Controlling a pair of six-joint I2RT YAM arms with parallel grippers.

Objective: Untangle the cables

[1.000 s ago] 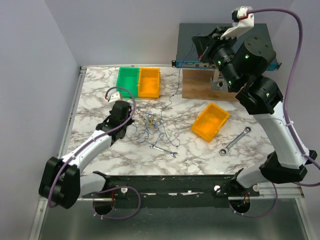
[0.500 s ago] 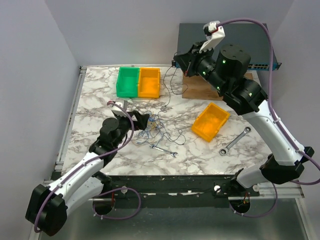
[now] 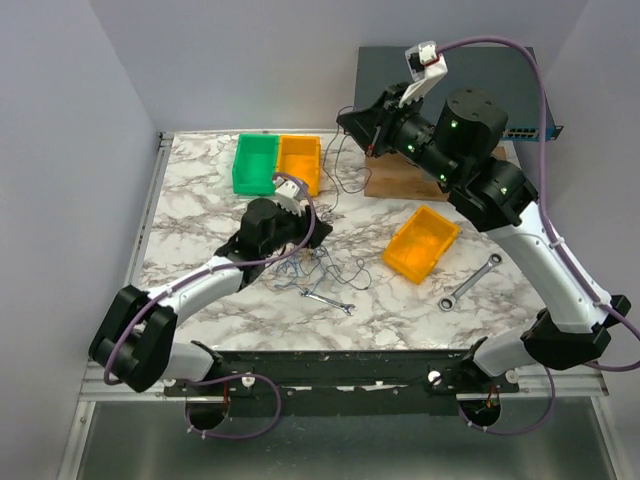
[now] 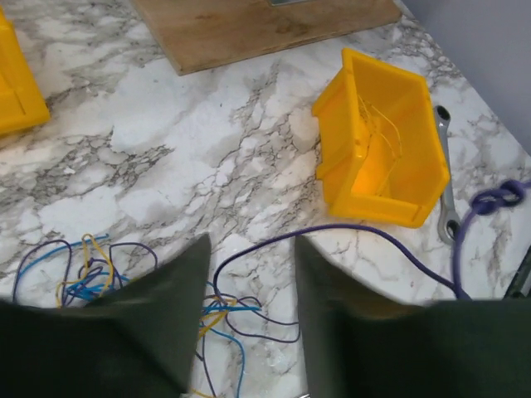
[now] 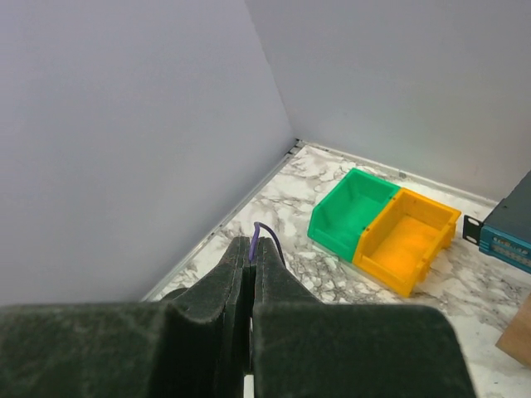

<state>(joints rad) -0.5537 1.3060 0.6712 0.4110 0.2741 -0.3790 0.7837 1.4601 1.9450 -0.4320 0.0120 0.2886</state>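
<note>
The cables (image 3: pixel 318 262) lie as a loose knot of blue, yellow and dark wire on the marble, just to the left of the yellow bin (image 3: pixel 422 243), and one purple strand (image 5: pixel 253 239) rises out of that knot towards the back of the table. The right gripper (image 5: pixel 251 245) is clenched on that strand, its end poking out between the pressed fingertips. The grip sits high above the tabletop, well behind and left of the bin, most likely so the strand's run out of the snarl can be traced and drawn free. That arm is stretched up from its base beside the bin, elbow high, with the wrist held roughly level and aimed leftward. The left gripper (image 4: pixel 249 249) is released, its two fingers standing apart with nothing between them. It hovers low over the knot on the side away from the bin, facing the bin, probably lining up to pin or pick a loop, with its arm reaching forward and bent gently at the elbow
</note>
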